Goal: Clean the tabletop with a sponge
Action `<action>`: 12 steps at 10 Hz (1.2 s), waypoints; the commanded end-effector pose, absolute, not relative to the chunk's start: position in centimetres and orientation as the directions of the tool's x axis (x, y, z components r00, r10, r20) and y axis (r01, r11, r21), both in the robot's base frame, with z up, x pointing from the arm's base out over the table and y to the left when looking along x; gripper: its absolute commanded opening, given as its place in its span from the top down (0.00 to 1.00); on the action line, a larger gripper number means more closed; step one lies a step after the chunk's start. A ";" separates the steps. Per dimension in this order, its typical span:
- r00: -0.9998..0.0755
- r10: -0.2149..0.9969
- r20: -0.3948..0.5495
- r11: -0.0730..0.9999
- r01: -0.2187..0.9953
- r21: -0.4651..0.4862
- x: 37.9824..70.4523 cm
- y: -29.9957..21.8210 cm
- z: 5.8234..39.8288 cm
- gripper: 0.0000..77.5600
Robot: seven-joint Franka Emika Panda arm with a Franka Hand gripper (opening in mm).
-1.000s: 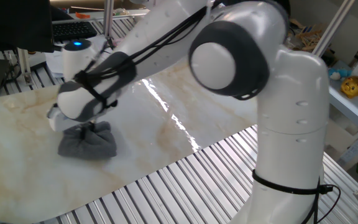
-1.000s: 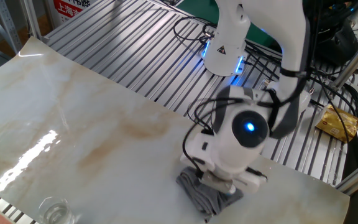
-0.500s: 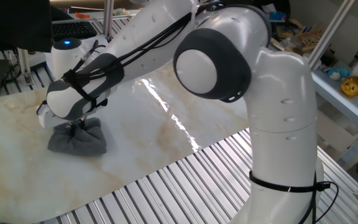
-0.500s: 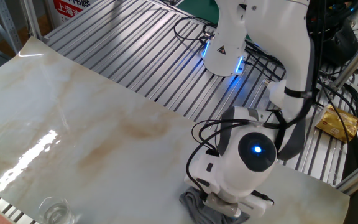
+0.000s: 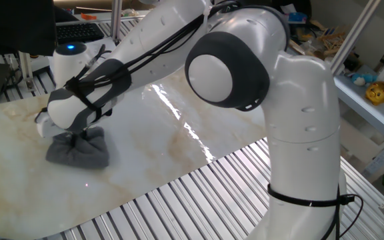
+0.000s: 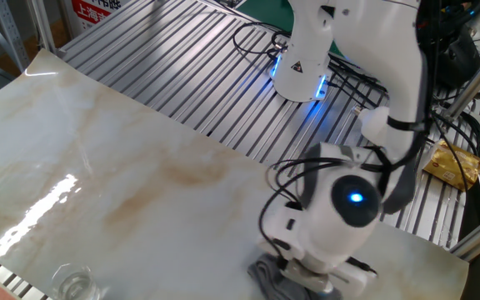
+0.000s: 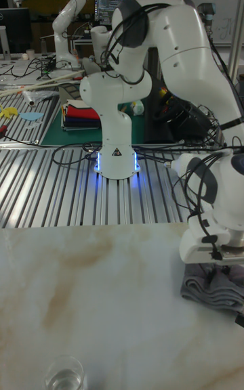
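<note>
White arm, grey pad, veined slab

The tabletop (image 5: 172, 127) is glossy cream-white with tan-brown veins; the sponge (image 5: 77, 148) is dark grey and wrinkled. The arm (image 5: 299, 120) is white with dark grey joints and a blue light, above ribbed silver slats (image 6: 190, 75).

one sponge (image 5: 77, 149), one tabletop (image 5: 152, 140), one glass (image 7: 65, 373)

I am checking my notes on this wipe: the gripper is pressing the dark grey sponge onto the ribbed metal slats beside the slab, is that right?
Not quite: the gripper presses the dark grey sponge onto the marble-look tabletop itself, not the metal slats. One fixed view shows the sponge lying wholly on the slab.
</note>
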State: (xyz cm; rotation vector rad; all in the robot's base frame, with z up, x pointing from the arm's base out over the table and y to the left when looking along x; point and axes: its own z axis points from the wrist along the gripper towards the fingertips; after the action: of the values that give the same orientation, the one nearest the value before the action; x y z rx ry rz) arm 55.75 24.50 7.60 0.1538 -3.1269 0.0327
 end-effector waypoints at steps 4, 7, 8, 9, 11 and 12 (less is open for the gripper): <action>-0.999 -0.034 -0.040 0.999 -0.035 0.029 54.7 28.9 7.6 0.98; -1.000 -0.026 -0.003 0.999 -0.026 0.020 52.8 29.6 7.5 0.98; -1.000 -0.024 0.009 1.000 -0.024 0.015 52.4 29.7 7.6 0.98; -0.998 -0.029 0.051 0.999 -0.030 -0.028 50.9 29.9 8.4 0.98; -0.994 -0.035 0.103 0.996 -0.043 -0.079 49.6 29.5 9.7 0.98; -0.992 -0.045 0.115 0.994 -0.056 -0.092 49.2 28.7 10.1 0.98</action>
State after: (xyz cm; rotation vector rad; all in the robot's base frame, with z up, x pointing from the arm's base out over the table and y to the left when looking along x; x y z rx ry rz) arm 51.05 29.62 8.17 0.0446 -3.0964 0.0326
